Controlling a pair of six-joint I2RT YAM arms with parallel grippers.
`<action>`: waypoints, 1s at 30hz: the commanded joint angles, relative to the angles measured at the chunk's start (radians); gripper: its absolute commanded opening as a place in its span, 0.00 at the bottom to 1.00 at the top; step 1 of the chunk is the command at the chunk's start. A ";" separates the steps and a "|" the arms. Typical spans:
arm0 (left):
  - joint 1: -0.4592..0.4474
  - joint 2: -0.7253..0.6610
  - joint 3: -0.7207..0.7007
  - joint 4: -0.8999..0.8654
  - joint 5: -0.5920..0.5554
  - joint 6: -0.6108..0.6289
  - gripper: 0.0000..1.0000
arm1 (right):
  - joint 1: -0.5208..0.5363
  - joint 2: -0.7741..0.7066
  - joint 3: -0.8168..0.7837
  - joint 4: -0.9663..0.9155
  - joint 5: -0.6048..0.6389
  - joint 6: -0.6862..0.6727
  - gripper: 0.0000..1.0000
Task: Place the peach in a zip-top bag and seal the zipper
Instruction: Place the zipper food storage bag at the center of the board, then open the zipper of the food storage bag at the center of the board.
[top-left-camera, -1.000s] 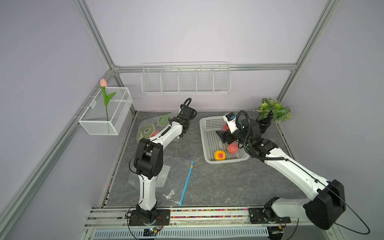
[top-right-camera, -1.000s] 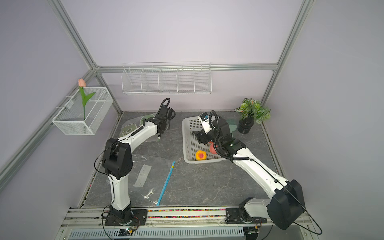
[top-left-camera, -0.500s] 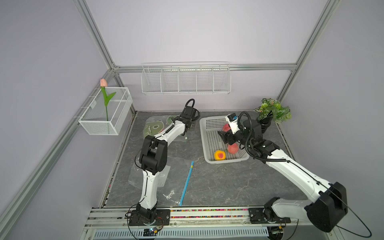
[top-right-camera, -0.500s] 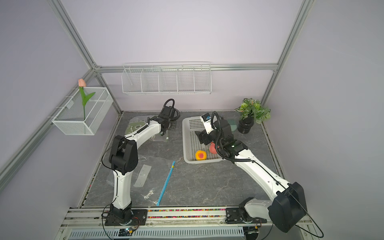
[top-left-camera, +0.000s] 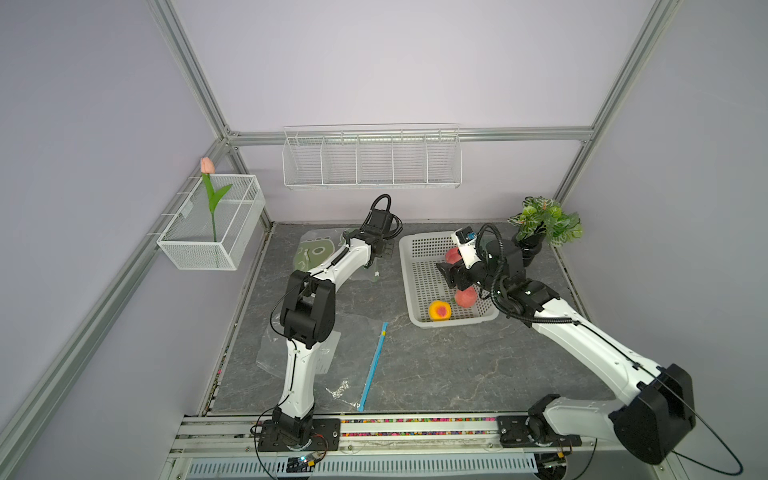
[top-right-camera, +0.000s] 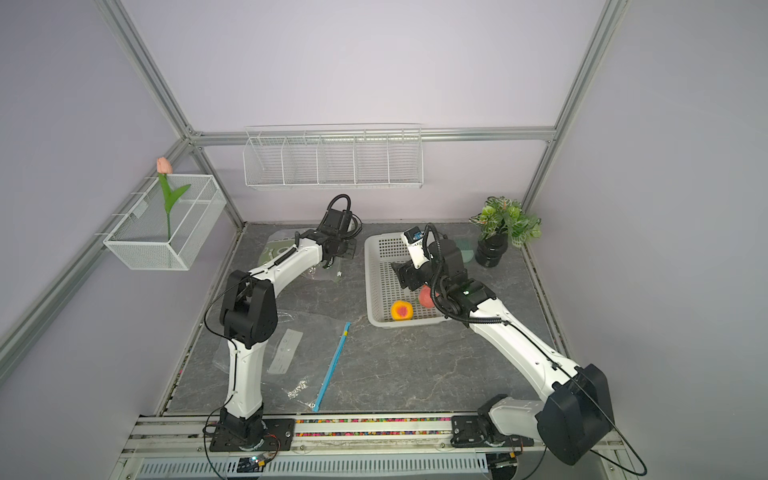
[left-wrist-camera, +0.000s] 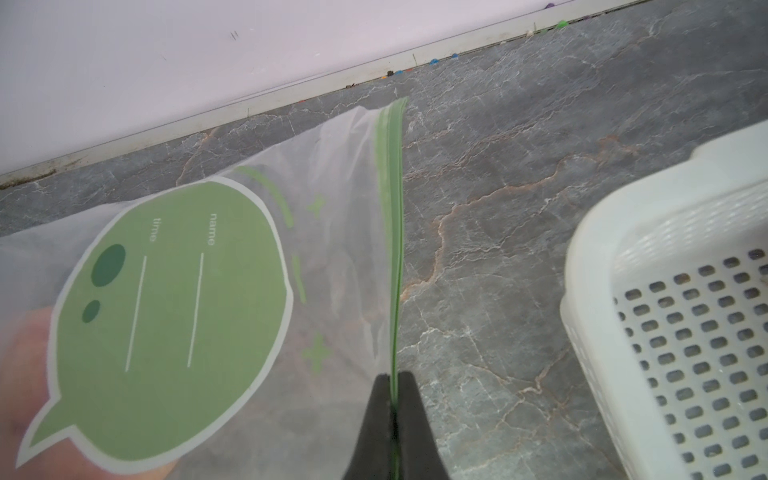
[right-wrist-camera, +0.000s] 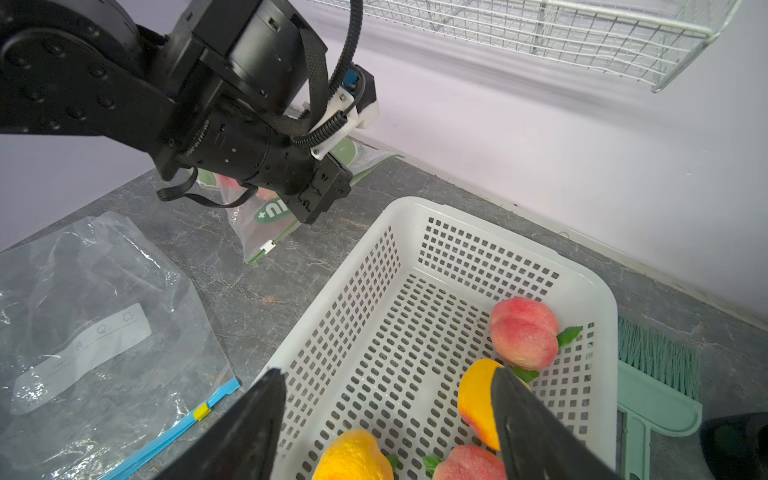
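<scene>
Left gripper (left-wrist-camera: 394, 386): jaws pinched tight on the green zipper strip (left-wrist-camera: 390, 208) of the zip-top bag (left-wrist-camera: 166, 291), likely to press the seal shut along it. The peach (left-wrist-camera: 25, 361) shows pink through the film, off to the side of the fingertips.

Right gripper (right-wrist-camera: 386, 374): spread wide, empty, hanging over the basket (right-wrist-camera: 498, 232), probably just clear of the sealing.

Count under it: two pink peaches (right-wrist-camera: 523, 332), two yellow fruit (right-wrist-camera: 353, 457). Bags: two, the other a blue-zipped bag (right-wrist-camera: 104, 291).
</scene>
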 joint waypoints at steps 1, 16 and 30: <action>-0.001 0.025 0.041 -0.017 0.030 -0.003 0.00 | -0.007 -0.011 -0.023 -0.015 0.003 0.018 0.80; -0.001 -0.155 0.059 -0.119 0.102 -0.051 0.64 | -0.019 -0.009 -0.042 -0.005 -0.005 0.032 0.80; -0.001 -0.687 -0.443 -0.139 0.260 -0.135 0.66 | -0.036 -0.026 -0.087 0.018 -0.020 0.057 0.81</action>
